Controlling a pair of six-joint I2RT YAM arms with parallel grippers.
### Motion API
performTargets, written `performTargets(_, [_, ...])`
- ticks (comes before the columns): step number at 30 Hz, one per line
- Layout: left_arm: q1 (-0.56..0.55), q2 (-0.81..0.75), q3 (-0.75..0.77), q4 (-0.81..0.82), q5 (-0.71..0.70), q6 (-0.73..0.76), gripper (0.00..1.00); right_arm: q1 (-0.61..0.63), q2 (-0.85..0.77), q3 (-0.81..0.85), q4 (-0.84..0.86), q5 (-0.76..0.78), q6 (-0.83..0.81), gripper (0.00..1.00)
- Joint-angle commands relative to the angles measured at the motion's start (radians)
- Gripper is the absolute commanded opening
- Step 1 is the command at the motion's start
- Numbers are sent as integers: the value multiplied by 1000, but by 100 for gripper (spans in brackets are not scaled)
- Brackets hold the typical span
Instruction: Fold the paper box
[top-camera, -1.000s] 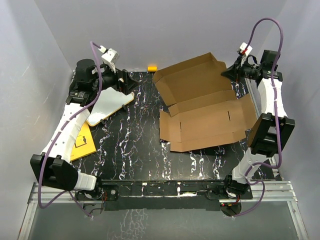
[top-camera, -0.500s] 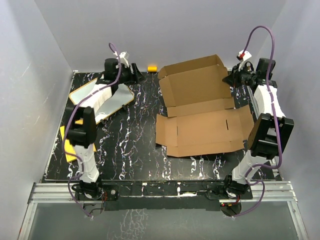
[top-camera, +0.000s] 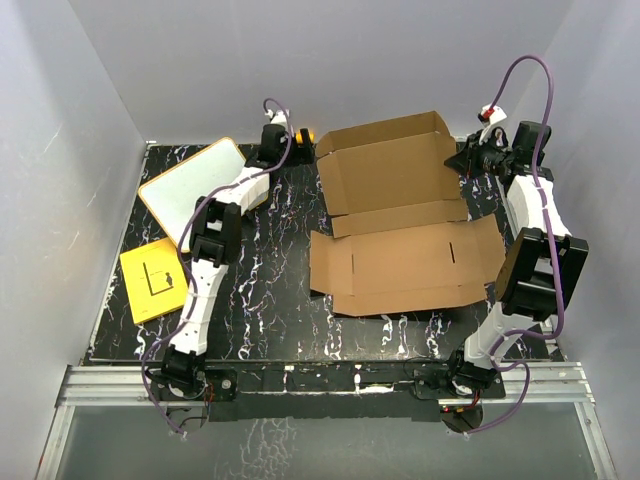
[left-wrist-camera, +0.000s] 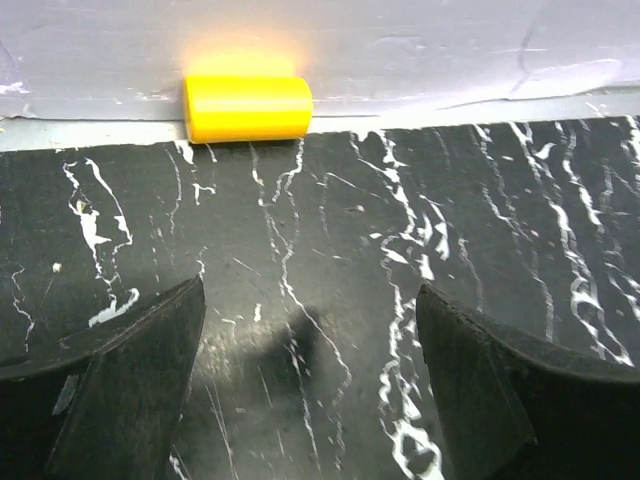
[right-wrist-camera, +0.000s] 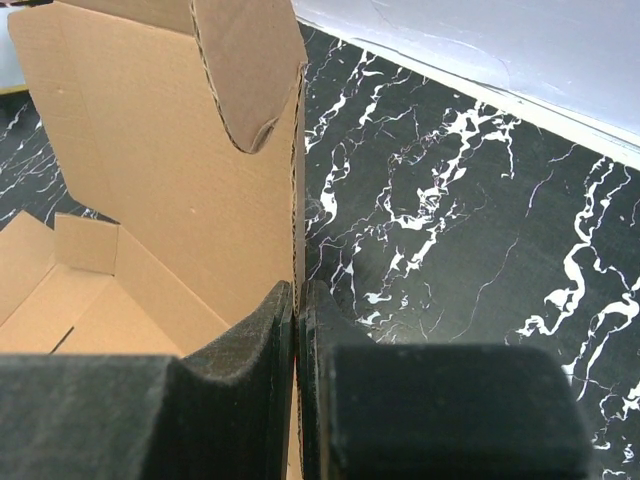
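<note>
At the far right of the table (top-camera: 262, 300), the right gripper (right-wrist-camera: 298, 300) pinches an upright side wall of the paper box (top-camera: 400, 250), fingers shut on the cardboard. The box lies right of centre, its far panel raised. The left arm has swung off the white board (top-camera: 195, 190) to the far edge, and the left gripper (left-wrist-camera: 310, 340) hangs wide open near a yellow cylinder (left-wrist-camera: 248, 108). It now seems free to help: bare tabletop separates it from the box's left edge, and the back wall is close.
</note>
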Motion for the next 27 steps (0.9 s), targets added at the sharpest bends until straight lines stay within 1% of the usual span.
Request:
performTargets(1, [5, 27, 61, 146, -118, 27, 85, -12, -38, -2, 72, -38, 22, 8])
performTargets(5, [0, 80, 88, 226, -157, 5, 87, -22, -29, -4, 73, -55, 27, 8])
performTargets(12, [-15, 169, 120, 357, -170, -3, 86, -33, -16, -11, 86, -84, 47, 8])
performTargets(17, [-23, 238, 178, 394, -202, -18, 86, -40, -13, -17, 90, -106, 57, 8])
performTargets(22, [-39, 323, 284, 432, -250, -17, 86, -57, -13, -28, 101, -131, 72, 8])
performTargets(27, [-50, 379, 333, 461, -295, -2, 83, -78, -13, -40, 118, -160, 94, 8])
